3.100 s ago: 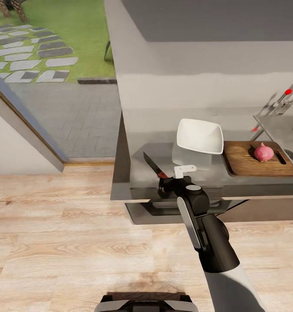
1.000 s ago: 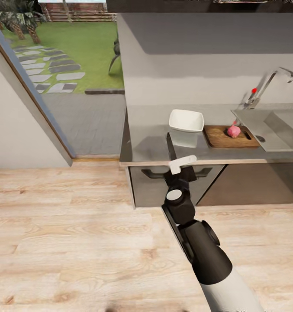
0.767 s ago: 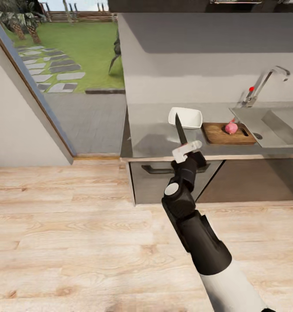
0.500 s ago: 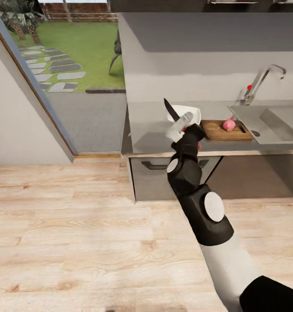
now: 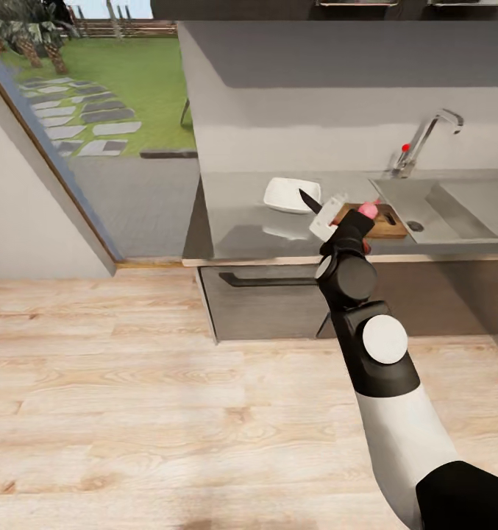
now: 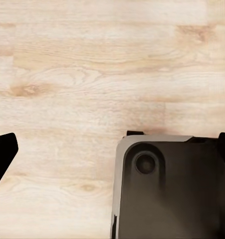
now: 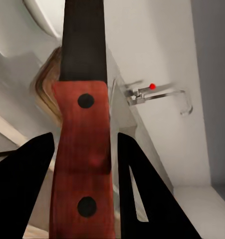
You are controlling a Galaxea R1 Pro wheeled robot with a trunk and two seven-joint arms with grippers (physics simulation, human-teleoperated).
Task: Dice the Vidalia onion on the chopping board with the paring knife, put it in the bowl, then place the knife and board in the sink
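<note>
- Floorboards (image 6: 92, 64) of pale wood are lying under the left tool, whose jaw state I cannot tell.
- Right tool (image 5: 335, 219) is clamping the paring knife (image 7: 84, 124) by its red handle, dark blade (image 5: 310, 200) pointing toward the bowl (image 5: 291, 194).
- Vidalia onion (image 5: 366, 210) is sitting on the chopping board (image 5: 390, 224), just behind the tool.
- Beyond, on the tabletop (image 5: 241, 221), the sink (image 5: 454, 210) is showing its drain.

The right arm (image 5: 385, 383) has a white forearm, black wrist links with round grey-white caps, a black sleeve at its base, and a black-fingered right claw (image 5: 329, 218).
</note>
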